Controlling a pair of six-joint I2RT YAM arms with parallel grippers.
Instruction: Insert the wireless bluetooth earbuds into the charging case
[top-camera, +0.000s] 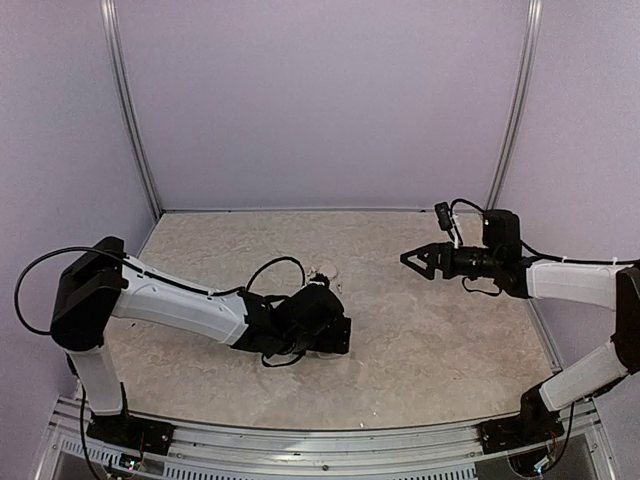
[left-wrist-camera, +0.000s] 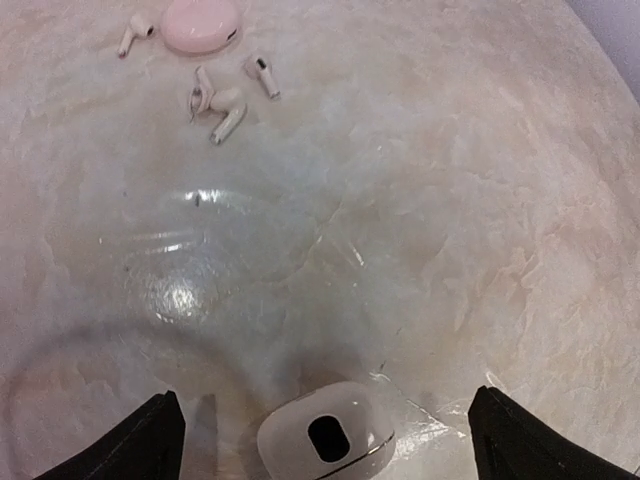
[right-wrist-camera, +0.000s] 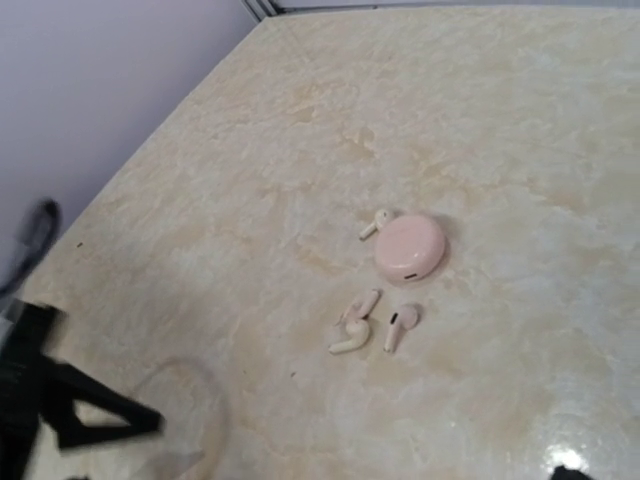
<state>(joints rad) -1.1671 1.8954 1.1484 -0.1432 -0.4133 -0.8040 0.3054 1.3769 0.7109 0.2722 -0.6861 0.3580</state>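
The white charging case (left-wrist-camera: 325, 440), closed, with a dark oval spot on top, lies on the table between the fingers of my left gripper (left-wrist-camera: 325, 395). The gripper is open, with a gap on each side of the case. Several tiny white earbuds lie loose farther ahead: one (left-wrist-camera: 228, 115) next to another (left-wrist-camera: 203, 92), one (left-wrist-camera: 262, 75) to their right, and one (left-wrist-camera: 134, 31) beside the puck. They also show in the right wrist view (right-wrist-camera: 350, 338). My right gripper (top-camera: 412, 259) is open and empty, raised at the right, well away from them. In the top view the case is hidden under my left gripper (top-camera: 330, 335).
A round flat pinkish puck (left-wrist-camera: 200, 22) lies just beyond the earbuds, and also shows in the right wrist view (right-wrist-camera: 408, 247). A faint curved shadow of my left arm's cable is on the marbled tabletop. Purple walls enclose the back and both sides.
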